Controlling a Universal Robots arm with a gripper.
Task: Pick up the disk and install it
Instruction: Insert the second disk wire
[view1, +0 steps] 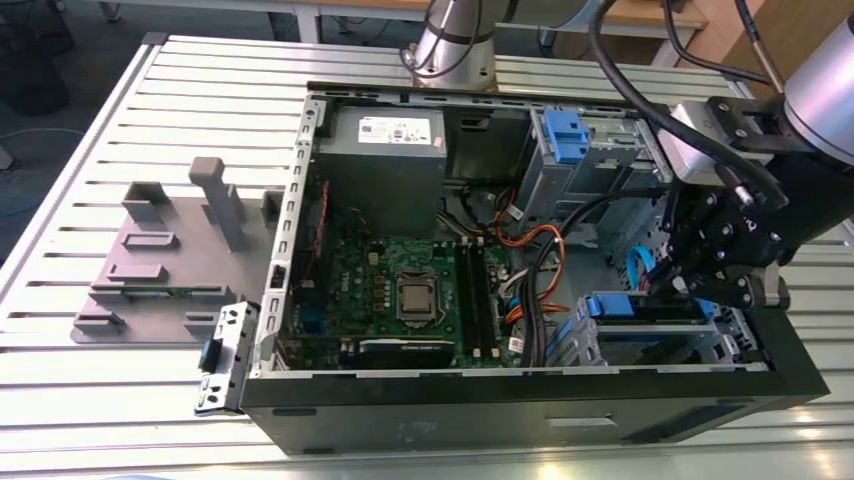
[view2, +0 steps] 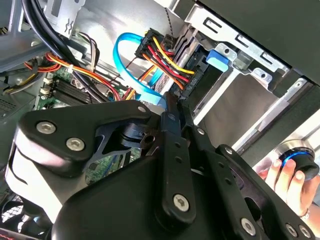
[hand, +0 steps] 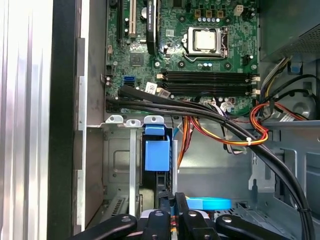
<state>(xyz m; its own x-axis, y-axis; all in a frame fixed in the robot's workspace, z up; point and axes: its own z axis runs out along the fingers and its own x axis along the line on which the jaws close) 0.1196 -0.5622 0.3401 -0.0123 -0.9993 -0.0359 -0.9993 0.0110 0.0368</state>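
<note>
- Outside the computer case (view1: 534, 400), on the exterior view's left, a grey fixture plate (view1: 147, 275) with upright posts is seen lying on the slatted table (view1: 80, 170). A small metal bracket (view1: 220, 355) with a blue tab is set just beside the case's outer corner.
- The case is laid open on its side. Within it a power supply (view1: 387, 140) is housed in the far corner and a motherboard (view1: 400, 290) is spread across the floor. Orange and black cables (view1: 534, 280) are bundled between the motherboard and the drive cages.
- In the case's far drive cage (view1: 594, 150) a blue clip (view1: 566, 135) is held.
- The disk (view1: 647, 307) is seated in the case's near drive cage, close to the long black wall. It is seen edge-on by its blue rail, with its long axis parallel to that wall and one end turned toward the motherboard.
- The gripper (view1: 687, 290) is placed directly over the disk's end farthest from the motherboard. In the second wrist view its fingers (view2: 169, 135) are drawn close, with only a slit left between them. Whether anything is pinched cannot be told.
- Beyond the case's black edge, a person's hand (view2: 285, 180) is laid on a round blue-ringed knob (view2: 299, 161).
</note>
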